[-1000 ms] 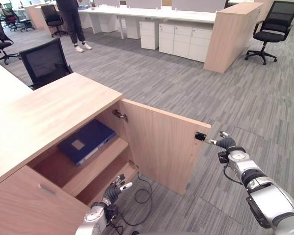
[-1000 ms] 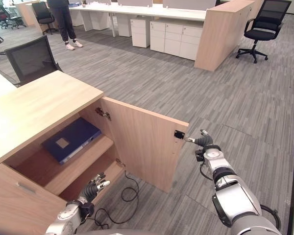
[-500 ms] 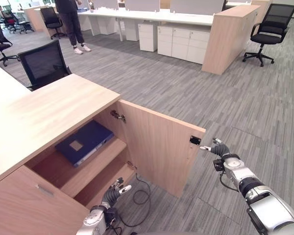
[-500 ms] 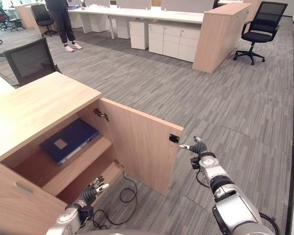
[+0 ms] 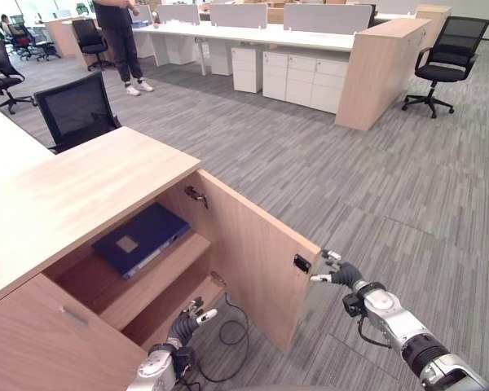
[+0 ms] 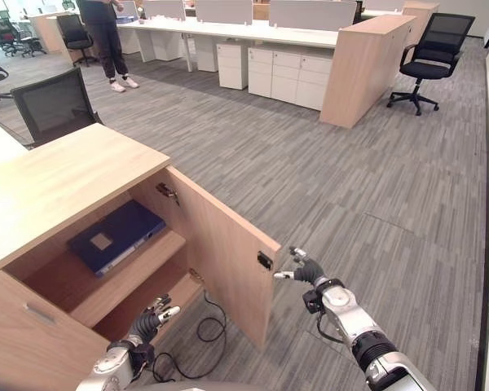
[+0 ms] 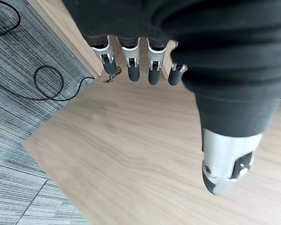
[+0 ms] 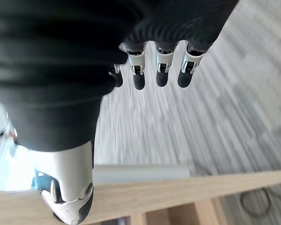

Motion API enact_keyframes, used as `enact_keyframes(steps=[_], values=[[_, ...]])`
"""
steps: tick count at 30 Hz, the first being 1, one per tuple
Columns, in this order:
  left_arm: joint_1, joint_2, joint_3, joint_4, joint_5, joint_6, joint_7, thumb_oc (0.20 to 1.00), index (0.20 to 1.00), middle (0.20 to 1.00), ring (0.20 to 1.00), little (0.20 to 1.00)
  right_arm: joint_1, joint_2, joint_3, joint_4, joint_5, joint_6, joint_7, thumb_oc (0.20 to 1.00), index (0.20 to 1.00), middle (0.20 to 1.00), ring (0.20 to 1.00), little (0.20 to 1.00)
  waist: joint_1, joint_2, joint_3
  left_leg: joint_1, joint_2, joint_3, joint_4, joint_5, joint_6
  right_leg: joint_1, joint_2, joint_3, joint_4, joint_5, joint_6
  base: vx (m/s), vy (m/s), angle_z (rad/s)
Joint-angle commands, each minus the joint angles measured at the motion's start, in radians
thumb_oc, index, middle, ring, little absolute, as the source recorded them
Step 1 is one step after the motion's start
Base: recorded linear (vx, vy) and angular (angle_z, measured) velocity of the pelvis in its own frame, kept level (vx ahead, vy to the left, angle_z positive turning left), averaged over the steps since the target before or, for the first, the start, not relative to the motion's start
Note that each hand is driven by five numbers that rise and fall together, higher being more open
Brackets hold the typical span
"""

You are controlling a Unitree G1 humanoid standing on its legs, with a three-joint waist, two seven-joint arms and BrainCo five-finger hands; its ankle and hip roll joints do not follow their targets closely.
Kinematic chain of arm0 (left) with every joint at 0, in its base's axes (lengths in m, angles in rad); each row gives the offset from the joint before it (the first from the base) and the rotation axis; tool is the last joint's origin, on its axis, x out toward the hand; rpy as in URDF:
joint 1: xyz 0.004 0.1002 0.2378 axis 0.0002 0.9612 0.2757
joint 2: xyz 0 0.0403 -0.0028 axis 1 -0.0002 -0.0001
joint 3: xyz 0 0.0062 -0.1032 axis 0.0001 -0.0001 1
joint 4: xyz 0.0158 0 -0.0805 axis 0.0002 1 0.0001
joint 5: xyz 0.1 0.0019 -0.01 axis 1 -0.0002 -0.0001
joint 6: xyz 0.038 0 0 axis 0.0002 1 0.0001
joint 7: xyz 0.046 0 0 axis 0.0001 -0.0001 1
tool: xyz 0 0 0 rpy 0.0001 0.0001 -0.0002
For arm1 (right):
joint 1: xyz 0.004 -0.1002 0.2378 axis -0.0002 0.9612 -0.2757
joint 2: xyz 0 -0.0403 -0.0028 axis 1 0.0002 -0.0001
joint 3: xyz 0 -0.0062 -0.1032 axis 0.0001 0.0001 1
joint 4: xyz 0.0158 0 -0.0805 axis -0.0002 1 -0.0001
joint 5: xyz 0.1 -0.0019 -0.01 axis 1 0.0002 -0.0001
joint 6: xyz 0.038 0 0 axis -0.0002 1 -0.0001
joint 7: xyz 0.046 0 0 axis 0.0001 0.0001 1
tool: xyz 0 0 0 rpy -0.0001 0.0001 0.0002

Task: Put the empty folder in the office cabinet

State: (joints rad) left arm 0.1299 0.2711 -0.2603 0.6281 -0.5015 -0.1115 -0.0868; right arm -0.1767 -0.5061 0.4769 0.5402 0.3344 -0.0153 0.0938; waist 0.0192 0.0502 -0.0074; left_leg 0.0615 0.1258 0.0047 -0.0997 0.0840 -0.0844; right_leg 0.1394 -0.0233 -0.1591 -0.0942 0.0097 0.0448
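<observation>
One folder [image 5: 141,239] on cabinet shelf [image 5: 159,277]; right hand [image 5: 342,274] at door [image 5: 257,257].

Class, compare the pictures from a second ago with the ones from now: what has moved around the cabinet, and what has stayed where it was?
The right hand has pushed the cabinet door partway shut, its fingers straight by the door's free edge; the door now stands at a narrower angle to the cabinet. Nothing was gripped or released. The blue folder lies unchanged on the upper shelf, and the left hand stays low by the bottom shelf.

Navy folder [image 5: 141,239], light wood cabinet [image 5: 81,183]
</observation>
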Motion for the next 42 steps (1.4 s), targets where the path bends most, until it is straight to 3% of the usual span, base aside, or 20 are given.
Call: enact_keyframes(steps=[1,7,14,17,22,23,24,25,26,27,28,30,32,37,42], values=[[-0.079,0.034,0.026,-0.014,0.033,-0.045,-0.003,1.0,1.0,1.0,1.0,1.0,-0.124,0.158,0.023,-0.105,0.048,-0.076,0.047,1.0,1.0,1.0,1.0,1.0,0.057,-0.093,0.059,0.041,-0.028,-0.029,0.012,-0.077,-0.008,0.052,-0.132,-0.054,0.022,-0.047,0.127,-0.01,-0.024,0.09],[-0.081,0.043,0.04,-0.011,0.04,-0.05,-0.005,1.0,1.0,1.0,1.0,1.0,-0.07,0.135,0.029,-0.202,0.072,-0.076,0.087,1.0,1.0,1.0,1.0,1.0,0.061,-0.095,0.062,0.032,-0.022,-0.047,0.012,-0.067,-0.017,0.054,-0.128,-0.066,0.03,-0.056,0.123,-0.02,-0.029,0.11],[-0.093,0.048,0.05,-0.009,0.034,-0.052,-0.001,1.0,1.0,1.0,1.0,1.0,-0.02,0.117,0.025,-0.298,0.093,-0.083,0.11,1.0,1.0,1.0,1.0,1.0,0.079,-0.095,0.071,-0.008,-0.018,-0.119,0.022,-0.041,-0.037,0.06,-0.114,-0.111,0.039,-0.077,0.106,-0.05,-0.051,0.29],[-0.098,0.042,0.056,-0.003,0.023,-0.056,0.006,1.0,1.0,1.0,1.0,1.0,-0.017,0.127,0.027,-0.326,0.109,-0.094,0.112,1.0,1.0,1.0,1.0,1.0,0.111,-0.087,0.086,-0.05,-0.016,-0.175,0.027,-0.01,-0.057,0.067,-0.095,-0.159,0.018,-0.084,0.091,-0.08,-0.086,0.59],[-0.098,0.045,0.072,-0.003,-0.002,-0.062,0.02,1.0,1.0,1.0,1.0,1.0,-0.067,0.163,0.04,-0.295,0.143,-0.11,0.087,1.0,1.0,1.0,1.0,1.0,0.141,-0.08,0.121,-0.134,-0.014,-0.208,0.071,0.02,-0.083,0.049,-0.09,-0.187,0.008,-0.085,0.085,-0.12,-0.038,0.52],[-0.107,0.038,0.069,0.002,-0.008,-0.064,0.027,1.0,1.0,1.0,1.0,1.0,-0.08,0.163,0.038,-0.292,0.151,-0.118,0.071,1.0,1.0,1.0,1.0,1.0,0.149,-0.079,0.157,-0.207,-0.002,-0.135,0.173,0.029,-0.101,0.049,-0.1,-0.207,0.008,-0.082,0.081,-0.15,0.024,0.31],[-0.108,0.038,0.069,0.002,-0.008,-0.064,0.027,1.0,1.0,1.0,1.0,1.0,-0.081,0.162,0.037,-0.292,0.151,-0.118,0.071,1.0,1.0,1.0,1.0,1.0,0.147,-0.078,0.153,-0.216,-0.003,-0.137,0.176,0.032,-0.099,0.043,-0.1,-0.209,0.008,-0.078,0.082,-0.17,0.061,0.3],[-0.11,0.032,0.069,0.001,-0.007,-0.062,0.03,1.0,1.0,1.0,1.0,1.0,-0.081,0.156,0.032,-0.29,0.15,-0.12,0.062,1.0,1.0,1.0,1.0,1.0,0.139,-0.081,0.162,-0.231,0.028,-0.039,0.214,0.031,-0.087,0.043,-0.109,-0.231,0.009,-0.075,0.08,-0.17,0.076,0.5],[-0.098,0.027,0.076,-0.004,-0.002,-0.06,0.022,1.0,1.0,1.0,1.0,1.0,-0.077,0.147,0.02,-0.289,0.139,-0.117,0.052,1.0,1.0,1.0,1.0,1.0,0.121,-0.087,0.161,-0.221,0.098,0.136,0.273,0.004,-0.068,0.033,-0.124,-0.272,0.013,-0.067,0.08,-0.17,0.072,0.67],[-0.098,0.026,0.076,-0.004,-0.002,-0.06,0.022,1.0,1.0,1.0,1.0,1.0,-0.077,0.147,0.019,-0.289,0.139,-0.117,0.052,1.0,1.0,1.0,1.0,1.0,0.122,-0.087,0.158,-0.225,0.097,0.137,0.273,0.007,-0.066,0.028,-0.125,-0.271,0.012,-0.063,0.081,-0.14,0.063,0.85],[-0.083,0.025,0.083,-0.006,-0.003,-0.061,0.016,1.0,1.0,1.0,1.0,1.0,-0.071,0.144,0.012,-0.296,0.131,-0.112,0.053,1.0,1.0,1.0,1.0,1.0,0.12,-0.088,0.161,-0.215,0.117,0.161,0.311,-0.014,-0.07,0.034,-0.131,-0.284,0.016,-0.064,0.078,-0.03,0.056,0.81],[-0.056,0.024,0.096,0.003,0.001,-0.064,0.005,1.0,1.0,1.0,1.0,1.0,-0.043,0.135,-0.01,-0.315,0.132,-0.103,0.064,1.0,1.0,1.0,1.0,1.0,0.108,-0.085,0.142,-0.137,0.11,0.177,0.277,-0.073,-0.074,0.042,-0.145,-0.317,0.023,-0.063,0.081,0.02,0.104,0.52],[-0.037,0.02,0.096,0.019,0.024,-0.055,0.002,1.0,1.0,1.0,1.0,1.0,0.003,0.137,-0.054,-0.332,0.133,-0.096,0.069,1.0,1.0,1.0,1.0,1.0,0.099,-0.067,0.105,-0.064,0.074,0.166,0.16,-0.078,-0.067,0.05,-0.155,-0.366,0.042,-0.056,0.087,0.1,0.162,0.53],[-0.032,0.032,0.097,0.015,0.034,-0.044,-0.001,1.0,1.0,1.0,1.0,1.0,0.025,0.155,-0.101,-0.337,0.131,-0.091,0.056,1.0,1.0,1.0,1.0,1.0,0.12,-0.08,0.086,-0.055,0.025,0.125,0.098,-0.071,-0.045,0.054,-0.197,-0.416,0.097,-0.055,0.102,0.08,0.142,0.99],[-0.028,0.046,0.094,0.008,0.057,-0.039,-0.011,1.0,1.0,1.0,1.0,1.0,0.026,0.175,-0.17,-0.313,0.128,-0.1,0.021,1.0,1.0,1.0,1.0,1.0,0.145,-0.081,0.078,-0.03,-0.031,0.072,0.052,-0.082,0.0,0.03,-0.271,-0.438,0.226,-0.055,0.131,0.04,0.156,0.48]])
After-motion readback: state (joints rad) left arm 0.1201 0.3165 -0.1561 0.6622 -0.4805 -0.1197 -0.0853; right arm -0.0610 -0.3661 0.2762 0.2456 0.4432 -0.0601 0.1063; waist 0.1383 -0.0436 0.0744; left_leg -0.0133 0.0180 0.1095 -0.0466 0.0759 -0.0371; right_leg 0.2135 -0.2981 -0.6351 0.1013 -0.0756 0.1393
